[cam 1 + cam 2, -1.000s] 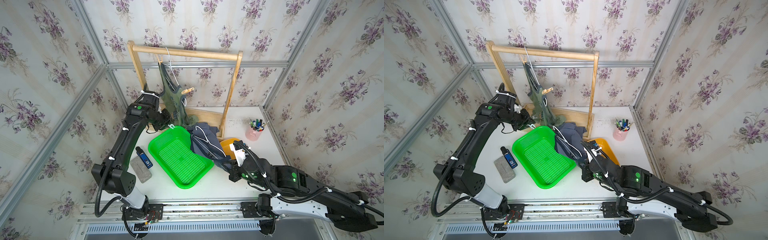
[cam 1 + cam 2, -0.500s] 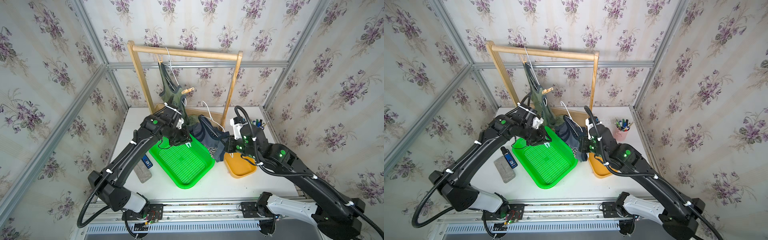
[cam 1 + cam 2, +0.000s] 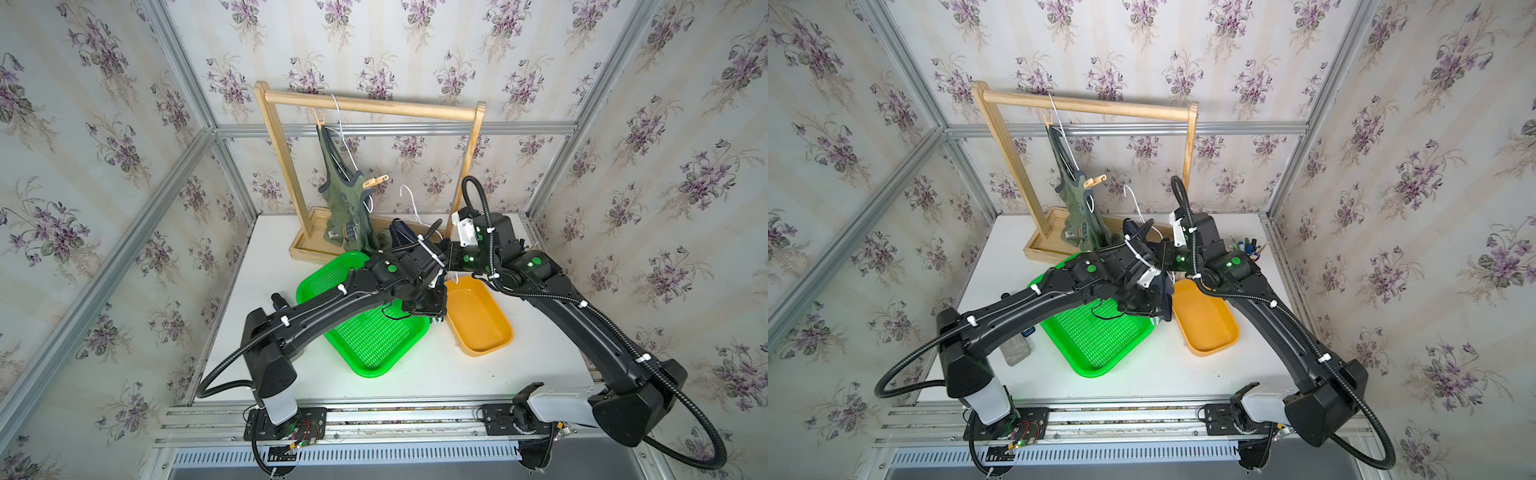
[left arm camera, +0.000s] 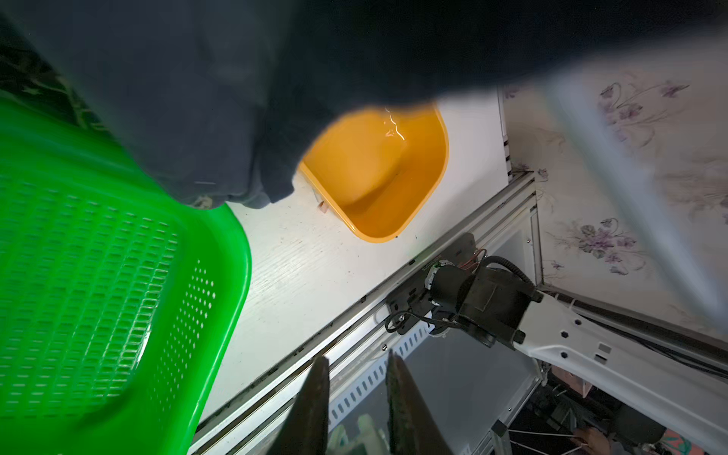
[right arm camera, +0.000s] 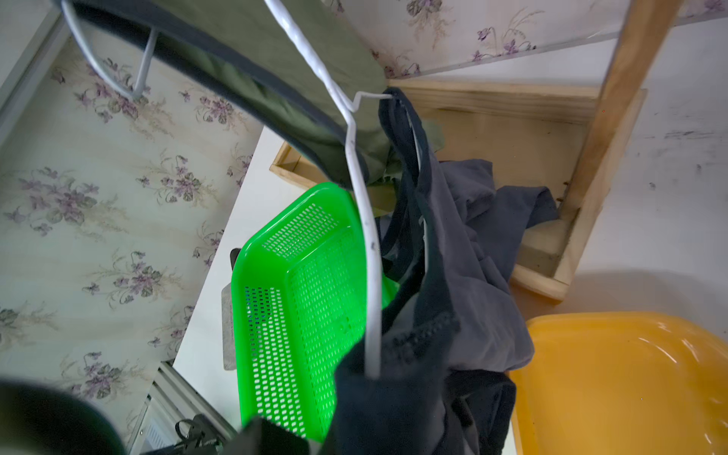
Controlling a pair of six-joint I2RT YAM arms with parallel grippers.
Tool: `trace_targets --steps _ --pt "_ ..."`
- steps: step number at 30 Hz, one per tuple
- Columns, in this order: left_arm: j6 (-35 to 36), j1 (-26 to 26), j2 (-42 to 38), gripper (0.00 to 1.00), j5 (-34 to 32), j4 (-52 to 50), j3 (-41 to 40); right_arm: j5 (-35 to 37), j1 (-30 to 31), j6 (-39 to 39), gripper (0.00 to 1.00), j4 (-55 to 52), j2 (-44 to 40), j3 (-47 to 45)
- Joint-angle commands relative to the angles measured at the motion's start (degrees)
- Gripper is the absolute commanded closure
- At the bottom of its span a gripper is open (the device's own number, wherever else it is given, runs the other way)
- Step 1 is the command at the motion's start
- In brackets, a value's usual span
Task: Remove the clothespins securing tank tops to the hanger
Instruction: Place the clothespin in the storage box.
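- At the table's (image 3: pixel 419 376) back edge, in both top views, the olive top (image 3: pixel 345 195) hangs on the wooden rack (image 3: pixel 374 106). Its tan clothespin (image 3: pixel 376 181) lies nearly level, free end toward the right edge. Just in front, the closed right gripper (image 3: pixel 1165 257) holds up the navy top (image 3: pixel 398 233).
- Left wrist view: the left gripper (image 4: pixel 356 358) clamps a pale grey-green clothespin (image 4: pixel 368 431) lengthwise between its fingers.
- Right wrist view: the navy top drapes along its white hanger (image 5: pixel 362 220).

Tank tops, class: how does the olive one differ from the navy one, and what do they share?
The olive tank top hangs high from the wooden rail; the navy tank top sags low by the green basket. Olive shows a tan clothespin; navy shows none in view. Both ride white wire hangers.
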Motion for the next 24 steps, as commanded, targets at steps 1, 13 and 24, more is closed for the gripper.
trace_targets --steps 1,13,24 --pt "2.35 -2.40 3.81 0.88 -2.17 8.98 1.62 -4.12 -2.38 0.21 1.00 3.74 0.72 0.32" --pt "-2.49 -8.63 21.17 0.86 -17.82 19.27 11.91 -7.05 -3.95 -0.20 1.00 4.80 3.20 -1.45" --pt "-6.99 -9.65 28.31 0.77 -22.94 19.39 14.07 -8.91 -4.89 -1.68 1.00 5.48 4.26 -1.29"
